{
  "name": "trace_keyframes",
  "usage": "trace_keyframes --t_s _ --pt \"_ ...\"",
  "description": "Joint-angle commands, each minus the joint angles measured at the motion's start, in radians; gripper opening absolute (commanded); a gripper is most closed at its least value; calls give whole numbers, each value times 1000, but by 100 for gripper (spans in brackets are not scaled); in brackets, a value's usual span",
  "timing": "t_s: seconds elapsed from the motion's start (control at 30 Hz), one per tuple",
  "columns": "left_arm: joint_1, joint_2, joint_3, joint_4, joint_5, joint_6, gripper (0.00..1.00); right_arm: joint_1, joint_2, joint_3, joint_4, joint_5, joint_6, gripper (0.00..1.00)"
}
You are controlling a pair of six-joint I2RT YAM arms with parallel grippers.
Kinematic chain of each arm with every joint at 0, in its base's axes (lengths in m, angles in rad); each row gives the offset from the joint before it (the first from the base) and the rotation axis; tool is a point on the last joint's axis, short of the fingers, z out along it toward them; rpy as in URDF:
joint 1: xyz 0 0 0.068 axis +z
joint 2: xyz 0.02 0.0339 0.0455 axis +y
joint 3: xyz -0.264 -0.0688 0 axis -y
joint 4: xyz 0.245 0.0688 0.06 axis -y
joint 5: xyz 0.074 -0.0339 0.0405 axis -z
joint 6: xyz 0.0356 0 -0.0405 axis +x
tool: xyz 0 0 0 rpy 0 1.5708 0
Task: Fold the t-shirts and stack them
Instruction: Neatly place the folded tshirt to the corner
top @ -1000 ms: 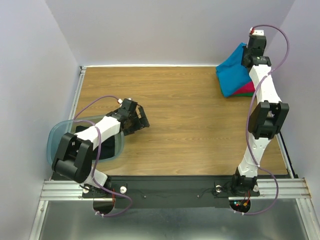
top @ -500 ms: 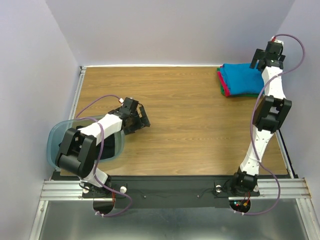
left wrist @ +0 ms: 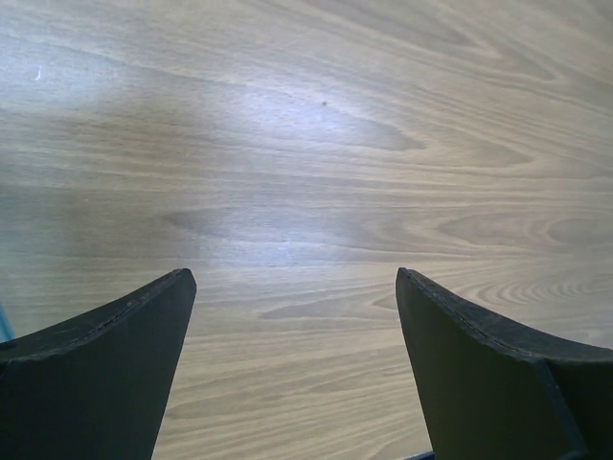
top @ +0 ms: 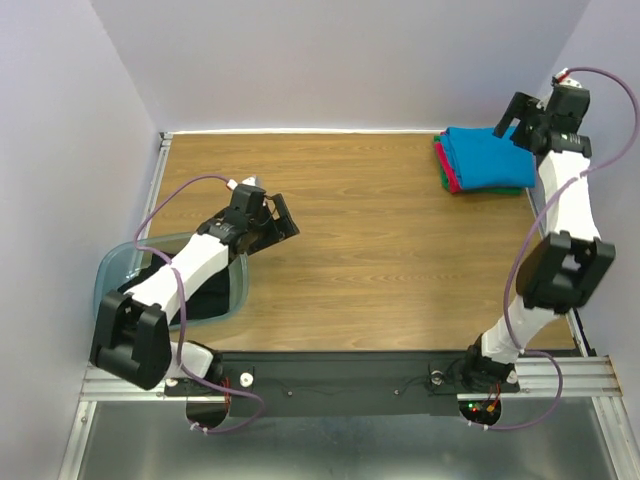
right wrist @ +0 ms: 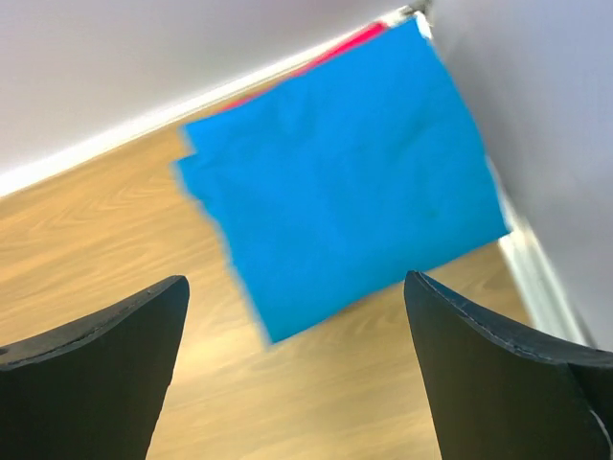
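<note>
The bright blue t-shirt (top: 485,155) tops a red-pink t-shirt (top: 446,171) and a green sliver (top: 480,191). The table (top: 380,250) is brown wood-grain. The bin (top: 108,282) is translucent blue-grey. The left end effector (top: 281,222) and right end effector (top: 513,113) are black, on white arms (top: 190,265) with purple cables (top: 160,205).

**Left arm** (top: 190,268): based at the near left corner of the desk (top: 400,250), stretched forward and to the right, low over the left side.

**Left gripper** (top: 281,221): tilted down toward the desk surface, jaws spread wide, nothing between them.

**Right arm** (top: 566,195): based toward the near right corner, raised along the right edge, elbow bent, wrist at the far right corner.

**Right gripper** (top: 516,116): aloft, jaws spread wide, nothing held.
</note>
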Motion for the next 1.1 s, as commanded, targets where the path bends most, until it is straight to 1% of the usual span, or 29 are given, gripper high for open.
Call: trace_keyframes --t_s 0.0,0.1,0.13,0.2,0.23,0.33,0.37,0.43,0.5,0.53,0.6,0.7,0.77,0.93,1.07 --pt "-12 -92 -47 1 -11 -33 98 6 -246 -270 38 -76 120 100" --pt "-34 -170 -87 14 0 -52 99 17 -397 -470 42 -98 160 100" --pt "-40 -192 -111 19 -2 -57 98 29 -501 -597 44 -105 158 100" --pt "-54 -249 -127 24 -11 -61 98 35 -599 -714 46 -145 145 100" --pt "-61 -281 -145 24 -14 -66 98 37 -711 -821 46 -180 158 100" --pt "-72 -315 -170 24 -20 -78 98 38 -871 -978 50 -271 195 100" --pt "-78 -335 -187 25 -25 -81 98 38 -967 -1064 49 -321 207 100" --pt "-83 -352 -207 28 -34 -81 98 38 -1040 -1123 47 -395 230 100" --pt "-83 -368 -204 28 -45 -72 98 38 -1110 -1161 47 -397 241 100" --pt "-83 -373 -199 24 -86 -70 98 38 -1124 -1161 44 -374 262 100" --pt "-83 -379 -194 19 -92 -69 98 38 -1149 -1160 39 -342 305 100" --pt "-83 -401 -185 10 -112 -69 98 38 -1170 -1158 41 -346 290 100" --pt "-83 -417 -175 -10 -143 -64 98 38 -1193 -1161 41 -284 296 100" --pt "-81 -442 -156 -41 -209 -58 98 38 -1216 -1177 44 -155 290 100" --pt "-81 -454 -153 -35 -224 -51 98 38 -1204 -1177 44 -133 290 100"
